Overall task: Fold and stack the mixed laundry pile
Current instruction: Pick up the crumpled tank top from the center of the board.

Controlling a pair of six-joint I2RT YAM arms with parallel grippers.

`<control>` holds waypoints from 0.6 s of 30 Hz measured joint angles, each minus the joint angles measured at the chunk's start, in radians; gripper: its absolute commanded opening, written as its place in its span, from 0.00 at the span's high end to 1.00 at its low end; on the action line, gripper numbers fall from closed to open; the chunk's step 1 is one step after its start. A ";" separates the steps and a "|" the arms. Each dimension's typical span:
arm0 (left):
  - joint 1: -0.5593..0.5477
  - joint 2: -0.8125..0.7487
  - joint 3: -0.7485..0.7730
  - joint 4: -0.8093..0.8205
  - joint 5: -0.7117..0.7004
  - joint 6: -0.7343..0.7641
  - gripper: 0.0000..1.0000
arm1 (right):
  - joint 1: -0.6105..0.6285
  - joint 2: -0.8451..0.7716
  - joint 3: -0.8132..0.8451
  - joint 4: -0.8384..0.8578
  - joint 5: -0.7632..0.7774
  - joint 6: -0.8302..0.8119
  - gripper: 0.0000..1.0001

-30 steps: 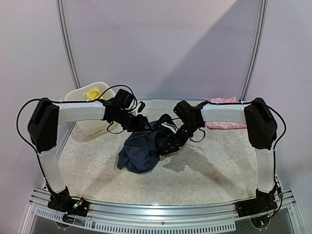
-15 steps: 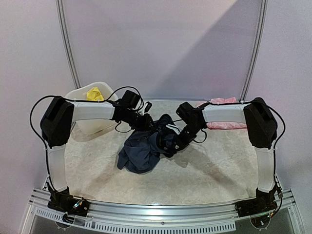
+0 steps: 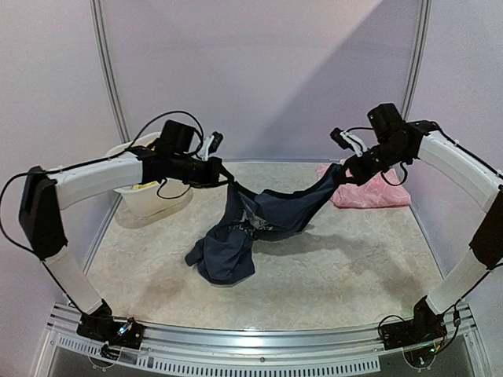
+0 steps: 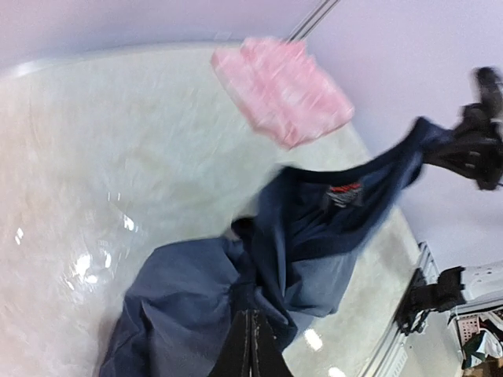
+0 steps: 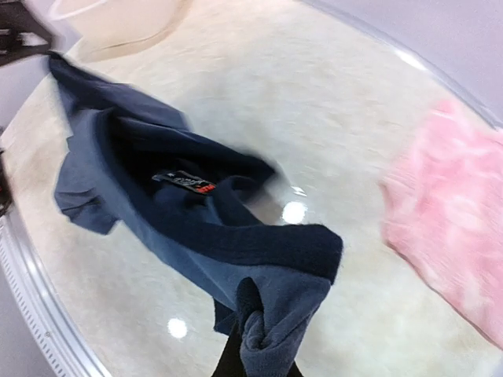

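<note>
The navy top (image 3: 271,214) hangs stretched between my two grippers above the table, its lower part (image 3: 224,255) still bunched on the surface. My left gripper (image 3: 225,174) is shut on one upper edge, with its fingers pressed together on the navy cloth (image 4: 253,318). My right gripper (image 3: 346,168) is shut on the other edge; bunched navy fabric (image 5: 271,330) covers its fingertips. A neck label (image 5: 185,182) shows inside the top. The pink piece (image 3: 369,192) lies flat at the back right. A bit of the yellow piece (image 3: 143,186) peeks from the tub.
The white plastic tub (image 3: 157,200) stands at the back left, behind my left arm. The metal frame rail (image 3: 251,339) runs along the near edge. The table's curved rim (image 5: 31,298) shows below the hanging top.
Both grippers have shut on the navy top, then risen, and the right one has moved out to the right. The top went from a heap to a stretched, sagging span.
</note>
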 measured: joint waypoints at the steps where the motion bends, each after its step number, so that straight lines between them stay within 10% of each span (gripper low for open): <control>1: 0.001 -0.038 -0.002 0.000 -0.001 0.003 0.92 | -0.021 -0.016 0.000 -0.007 0.009 -0.003 1.00; 9: 0.001 -0.106 -0.012 0.005 -0.002 0.018 0.55 | -0.191 -0.169 -0.166 -0.025 0.037 -0.023 1.00; 18: -0.029 0.427 0.378 -0.040 -0.042 -0.010 0.42 | -0.277 -0.063 -0.288 -0.063 0.076 -0.016 1.00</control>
